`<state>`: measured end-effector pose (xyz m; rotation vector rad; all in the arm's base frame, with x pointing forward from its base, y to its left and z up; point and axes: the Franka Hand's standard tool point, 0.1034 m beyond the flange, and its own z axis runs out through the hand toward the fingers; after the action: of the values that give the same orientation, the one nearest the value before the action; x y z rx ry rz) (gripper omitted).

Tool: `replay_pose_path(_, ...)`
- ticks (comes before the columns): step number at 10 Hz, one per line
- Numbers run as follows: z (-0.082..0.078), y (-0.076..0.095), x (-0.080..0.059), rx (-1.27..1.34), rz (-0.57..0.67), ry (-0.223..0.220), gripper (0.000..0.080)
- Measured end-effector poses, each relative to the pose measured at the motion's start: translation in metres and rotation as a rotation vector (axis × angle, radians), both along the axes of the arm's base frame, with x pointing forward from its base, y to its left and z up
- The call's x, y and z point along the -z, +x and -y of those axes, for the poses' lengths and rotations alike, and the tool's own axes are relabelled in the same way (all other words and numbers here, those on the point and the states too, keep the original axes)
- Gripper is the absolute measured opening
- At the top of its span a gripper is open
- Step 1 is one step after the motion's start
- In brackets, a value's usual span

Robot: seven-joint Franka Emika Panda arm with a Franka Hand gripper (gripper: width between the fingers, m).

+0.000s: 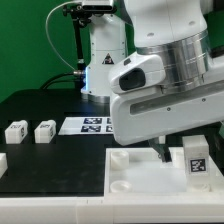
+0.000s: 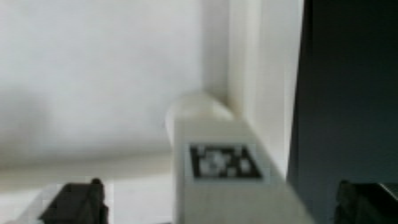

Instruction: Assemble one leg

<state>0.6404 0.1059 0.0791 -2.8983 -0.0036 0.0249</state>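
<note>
A leg, a small white post with a black-and-white tag, stands upright in the corner of the large white tray-like piece at the exterior view's right. My gripper hangs just above the tray next to this leg. In the wrist view the same leg lies between my two dark fingertips, with a gap on each side. The gripper is open and holds nothing. Two more legs lie on the black table at the exterior view's left.
The marker board lies flat behind the tray. Another white part shows at the exterior view's left edge. The robot's base stands at the back. The arm's bulky wrist hides much of the scene behind the tray.
</note>
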Motion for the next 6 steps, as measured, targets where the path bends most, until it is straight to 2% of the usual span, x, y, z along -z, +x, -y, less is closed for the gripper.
replay_pose_path(2, -0.0005, -0.0001, 0.0004, 0.033, -0.005, 0.000, 0.0637)
replay_pose_path(4, -0.0013, -0.0002, 0.0005, 0.166, -0.039, -0.001, 0.0287)
replay_pose_path(6, -0.0024, -0.0003, 0.0002, 0.356, -0.085, -0.004, 0.0291)
